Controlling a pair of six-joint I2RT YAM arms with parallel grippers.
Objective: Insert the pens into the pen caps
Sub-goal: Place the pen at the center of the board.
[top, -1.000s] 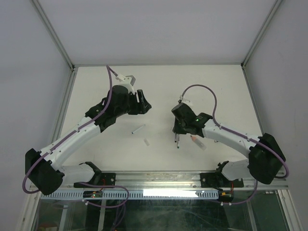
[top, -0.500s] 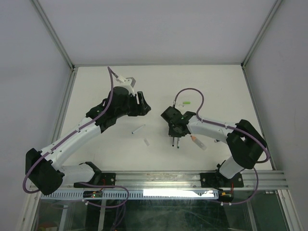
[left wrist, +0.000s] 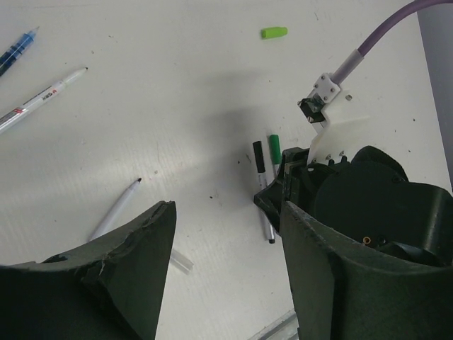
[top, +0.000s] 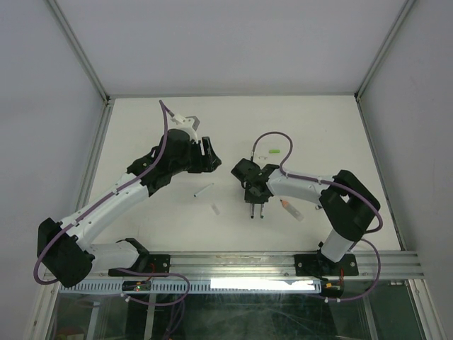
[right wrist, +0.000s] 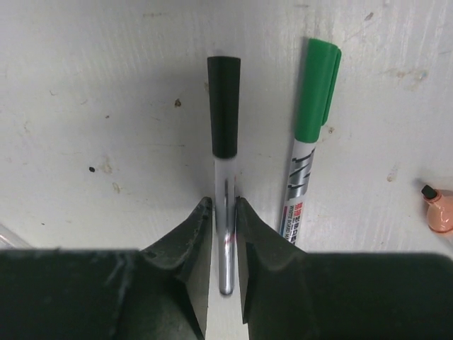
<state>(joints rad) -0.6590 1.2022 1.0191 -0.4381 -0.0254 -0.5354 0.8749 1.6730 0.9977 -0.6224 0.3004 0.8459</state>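
My right gripper (right wrist: 224, 205) is low over the table, its fingers standing just apart on either side of the barrel of a black-capped pen (right wrist: 224, 106) that lies flat. A green-capped pen (right wrist: 309, 134) lies beside it. From above, both pens (top: 255, 210) poke out under the right gripper (top: 255, 200). My left gripper (left wrist: 228, 212) hangs open over bare table, holding nothing. A light green pen cap (left wrist: 273, 32) lies far off. Uncapped white pens (left wrist: 117, 209) (left wrist: 42, 95) and a blue pen (left wrist: 15, 51) lie to the left.
A thick clear pen with an orange tip (top: 291, 208) lies right of the right gripper, and its tip (right wrist: 439, 212) shows in the right wrist view. A small clear tube (top: 215, 210) lies near the middle. The frame rail (top: 233, 263) runs along the near edge.
The right wrist has swung left and its elbow folded in, with the two capped pens under it. Its jaws have eased apart from the black-capped pen. The left arm has barely moved.
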